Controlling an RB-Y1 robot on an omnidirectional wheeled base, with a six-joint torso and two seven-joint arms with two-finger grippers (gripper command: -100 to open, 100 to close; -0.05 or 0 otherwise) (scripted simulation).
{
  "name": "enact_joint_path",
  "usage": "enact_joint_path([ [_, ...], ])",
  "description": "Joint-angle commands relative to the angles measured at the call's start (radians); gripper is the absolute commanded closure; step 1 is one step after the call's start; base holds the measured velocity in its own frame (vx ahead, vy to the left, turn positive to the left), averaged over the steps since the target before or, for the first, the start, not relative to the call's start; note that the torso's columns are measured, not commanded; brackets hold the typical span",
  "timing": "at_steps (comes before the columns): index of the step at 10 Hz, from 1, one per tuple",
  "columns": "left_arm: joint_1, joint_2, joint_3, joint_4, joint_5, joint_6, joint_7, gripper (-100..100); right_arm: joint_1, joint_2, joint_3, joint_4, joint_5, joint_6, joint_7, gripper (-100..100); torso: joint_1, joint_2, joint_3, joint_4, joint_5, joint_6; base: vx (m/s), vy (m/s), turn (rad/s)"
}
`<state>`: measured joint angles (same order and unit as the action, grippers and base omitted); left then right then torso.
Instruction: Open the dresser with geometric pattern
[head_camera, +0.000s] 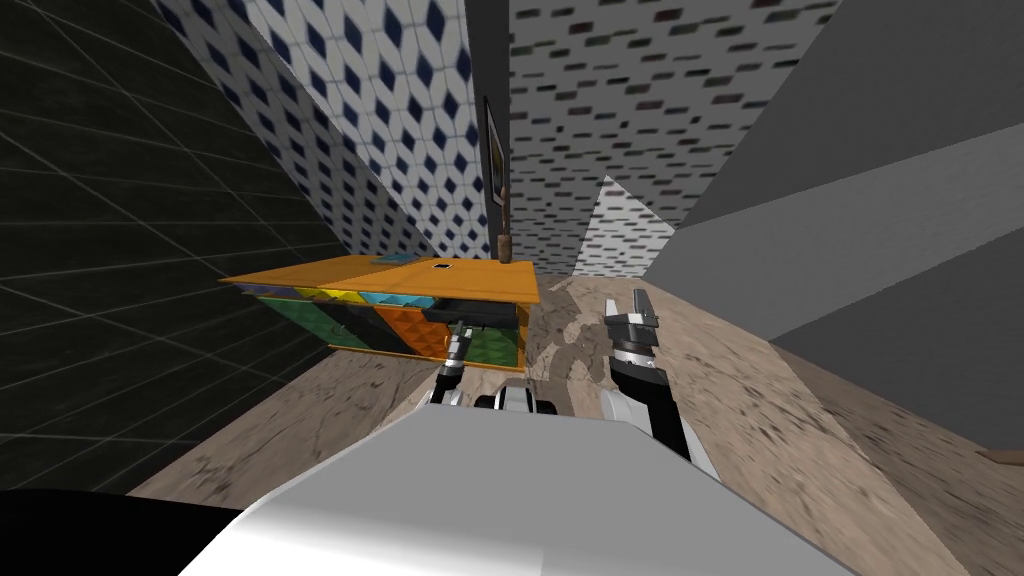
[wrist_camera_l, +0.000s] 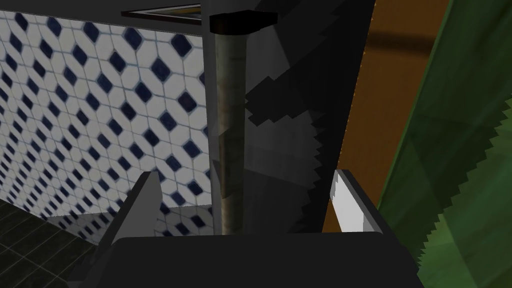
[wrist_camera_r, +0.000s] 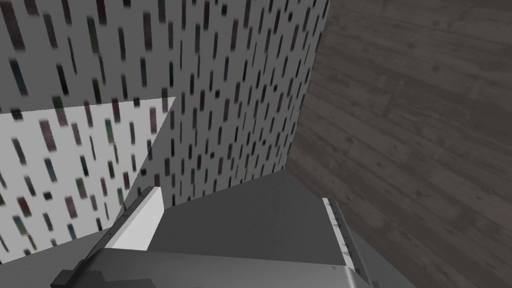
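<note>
The dresser (head_camera: 395, 322) has an orange top and a front of coloured geometric panels, and it stands against the blue-diamond wall. Near its top right a drawer (head_camera: 470, 312) shows as a dark front panel. My left gripper (head_camera: 458, 338) reaches to that spot. In the left wrist view my left gripper (wrist_camera_l: 245, 174) is open, with a dull grey-brown bar (wrist_camera_l: 231, 125) standing between its fingers, beside an orange panel (wrist_camera_l: 380, 100) and a green patterned panel (wrist_camera_l: 450, 175). The fingers do not touch the bar. My right gripper (head_camera: 632, 315) hangs open over the floor, to the right of the dresser, and its wrist view (wrist_camera_r: 240, 195) shows nothing between its fingers.
On the dresser top sit a small dark object (head_camera: 441, 267) and a slim brown vase (head_camera: 505, 243). A dark tiled wall (head_camera: 130, 280) closes the left side and a grey wall (head_camera: 880, 250) the right. Brown stone floor (head_camera: 760, 420) stretches to the right of the dresser.
</note>
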<state>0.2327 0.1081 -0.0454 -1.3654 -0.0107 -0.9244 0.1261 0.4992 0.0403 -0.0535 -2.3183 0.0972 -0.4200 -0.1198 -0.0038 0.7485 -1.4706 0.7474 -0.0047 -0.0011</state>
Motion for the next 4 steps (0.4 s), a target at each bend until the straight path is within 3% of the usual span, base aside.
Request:
enact_joint_path([
  [1, 0.003, 0.0, 0.0, 0.004, 0.0, 0.004, 0.0, 0, 0.0, 0.0, 0.0, 0.0, 0.0, 0.0, 0.0, 0, 0.001, -0.004, -0.002, -0.003, 0.001, 0.001, 0.0, 0.0, 0.0],
  [4, 0.008, 0.0, -0.001, 0.01, -0.001, 0.009, 0.0, 0, 0.0, 0.0, 0.0, 0.0, 0.0, 0.0, 0.0, 0, 0.003, -0.009, -0.005, -0.007, 0.004, 0.001, 0.0, 0.0, 0.0],
])
